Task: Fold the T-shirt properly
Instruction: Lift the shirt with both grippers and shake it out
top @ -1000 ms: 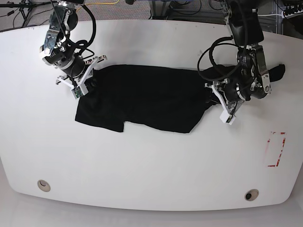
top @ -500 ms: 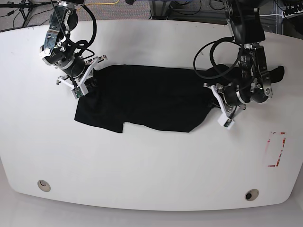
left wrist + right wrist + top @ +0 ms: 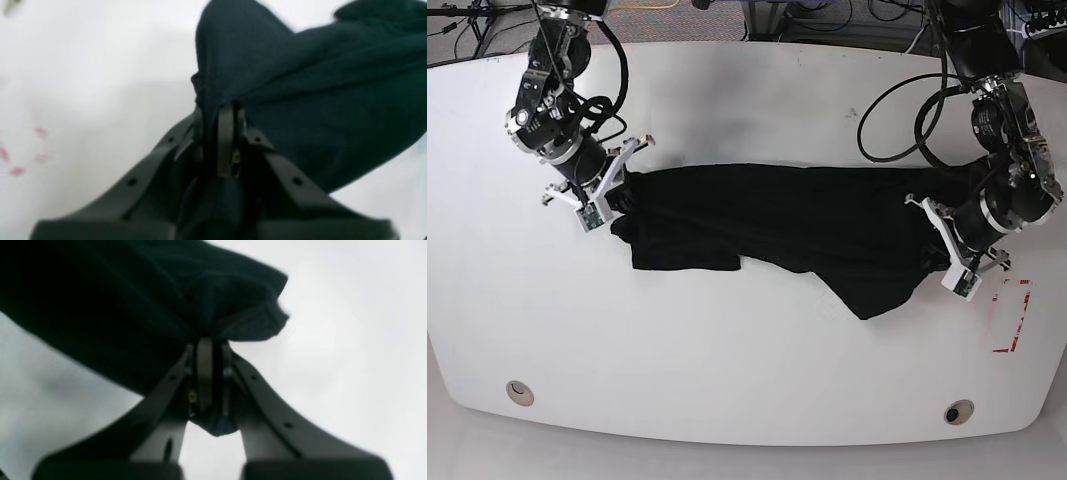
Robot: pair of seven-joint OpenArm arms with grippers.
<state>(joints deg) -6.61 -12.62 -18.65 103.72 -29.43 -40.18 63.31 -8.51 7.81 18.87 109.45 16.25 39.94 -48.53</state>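
Now both end effectors clamping T-shirt.

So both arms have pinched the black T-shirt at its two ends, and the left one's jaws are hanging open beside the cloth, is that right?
Not quite. The left gripper is not open beside the cloth: its jaws are shut on the T-shirt, with fabric bunched between them, as the left wrist view shows. The rest holds: the right gripper also pinches the shirt, at the opposite end.
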